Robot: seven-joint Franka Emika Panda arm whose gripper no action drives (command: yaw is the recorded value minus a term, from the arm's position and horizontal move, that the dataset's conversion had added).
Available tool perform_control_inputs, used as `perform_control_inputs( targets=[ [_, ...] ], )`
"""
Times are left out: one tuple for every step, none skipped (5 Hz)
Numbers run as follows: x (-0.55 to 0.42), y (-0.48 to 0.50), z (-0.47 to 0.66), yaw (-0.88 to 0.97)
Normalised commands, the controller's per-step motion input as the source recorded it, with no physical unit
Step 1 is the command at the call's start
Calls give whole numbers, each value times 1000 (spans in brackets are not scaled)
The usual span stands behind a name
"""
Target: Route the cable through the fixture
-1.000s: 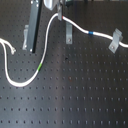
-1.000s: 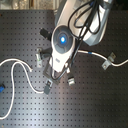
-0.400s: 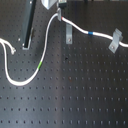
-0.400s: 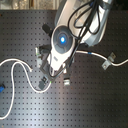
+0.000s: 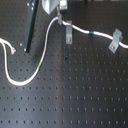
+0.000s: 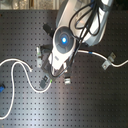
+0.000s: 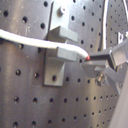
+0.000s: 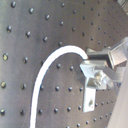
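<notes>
First exterior view: gripper [image 5: 61, 16] at far edge of perforated board [image 5: 75, 95], fingers pinched on white cable [image 5: 46, 45] just above grey clip fixture [image 5: 68, 33]. Cable drops from gripper, loops past green band [image 5: 39, 66] to frayed end [image 5: 10, 49] near board's left edge; other run crosses clip, blue band [image 5: 91, 33], second clip [image 5: 116, 40]. Versus 0.4 s ago: gripper closer to clip.

Second exterior view: arm body [image 6: 63, 42] hides gripper; cable [image 6: 20, 75] loops at second exterior view's left.

First wrist view: cable [image 7: 30, 41] lies across fixture [image 7: 57, 55], end clamped at fingertip [image 7: 107, 57].

Second wrist view: cable [image 8: 50, 75] arcs away from fingertip [image 8: 100, 59].
</notes>
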Motion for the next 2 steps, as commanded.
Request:
perform_control_inputs(
  targets=[
    [63, 68, 328, 11],
    [28, 35, 170, 20]
  ],
)
